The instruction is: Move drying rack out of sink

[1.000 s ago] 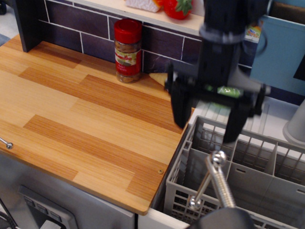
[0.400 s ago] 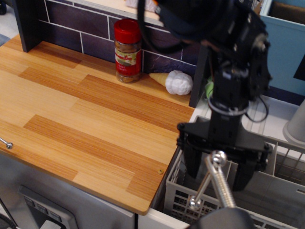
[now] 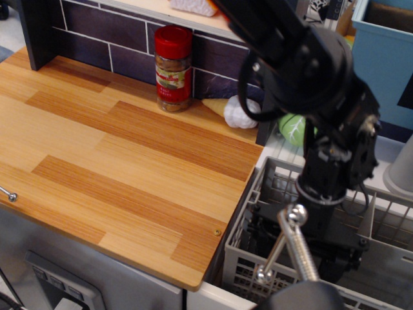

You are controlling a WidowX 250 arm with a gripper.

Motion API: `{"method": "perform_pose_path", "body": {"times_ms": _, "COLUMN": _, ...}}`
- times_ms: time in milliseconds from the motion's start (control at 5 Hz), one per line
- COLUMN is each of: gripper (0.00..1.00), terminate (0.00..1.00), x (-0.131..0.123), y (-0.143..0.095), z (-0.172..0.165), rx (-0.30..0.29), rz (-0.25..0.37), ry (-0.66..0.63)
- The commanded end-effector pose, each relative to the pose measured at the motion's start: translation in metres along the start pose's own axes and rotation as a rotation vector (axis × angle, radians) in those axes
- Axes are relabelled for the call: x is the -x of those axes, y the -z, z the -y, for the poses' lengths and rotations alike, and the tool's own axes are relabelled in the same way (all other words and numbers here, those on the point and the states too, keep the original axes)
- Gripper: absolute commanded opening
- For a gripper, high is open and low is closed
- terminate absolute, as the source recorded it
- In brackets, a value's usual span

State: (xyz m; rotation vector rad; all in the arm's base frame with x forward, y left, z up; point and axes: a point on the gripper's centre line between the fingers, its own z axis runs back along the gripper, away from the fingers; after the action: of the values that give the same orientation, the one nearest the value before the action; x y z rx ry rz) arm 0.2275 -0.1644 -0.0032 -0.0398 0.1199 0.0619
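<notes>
Observation.image showed the black gripper (image 3: 303, 242) lowered deep inside the drying rack (image 3: 258, 203), where a second before it had hung above the rack's far rim and, a little later, just over the top bars. Its fingers were dark against the dark interior and partly hidden by the chrome faucet (image 3: 292, 244) in the foreground, so whether they stood wide or narrow could not be told, nor whether they touched any wall or divider. The arm had also swung rightward and down (its bulky wrist now covered the rack's middle compartments). The rack itself sat in the sink (image 3: 274, 150), in the same place as in both earlier frames, its left wall just beside the edge of the wood-grain countertop (image 3: 110, 155). With the arm shifted, the white cauliflower-like toy (image 3: 236, 116) and a green leafy toy (image 3: 292, 128) near the back wall were in view; a second earlier the gripper hid most of that spot. The red-lidded spice jar (image 3: 173, 67) stood unmoved against the purple tiles (image 3: 122, 35).
</notes>
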Motion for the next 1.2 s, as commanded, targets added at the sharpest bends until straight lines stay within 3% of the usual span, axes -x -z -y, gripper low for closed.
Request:
{"method": "perform_pose_path", "body": {"times_ms": 0, "gripper": 0.0, "terminate": 0.0, "x": -0.006, "y": -0.005, "z": 0.005, "rx": 0.013, "rz": 0.061, "ry": -0.003}}
{"method": "perform_pose_path", "body": {"times_ms": 600, "gripper": 0.0, "terminate": 0.0, "x": -0.013, "y": -0.021, "z": 0.002, "rx": 0.023, "rz": 0.115, "ry": -0.021}}
{"method": "perform_pose_path", "body": {"times_ms": 800, "gripper": 0.0, "terminate": 0.0, "x": -0.012, "y": -0.041, "z": 0.002, "rx": 0.03, "rz": 0.145, "ry": -0.006}}
{"method": "perform_pose_path", "body": {"times_ms": 1000, "gripper": 0.0, "terminate": 0.0, "x": -0.009, "y": -0.085, "z": 0.003, "rx": 0.06, "rz": 0.164, "ry": 0.036}}
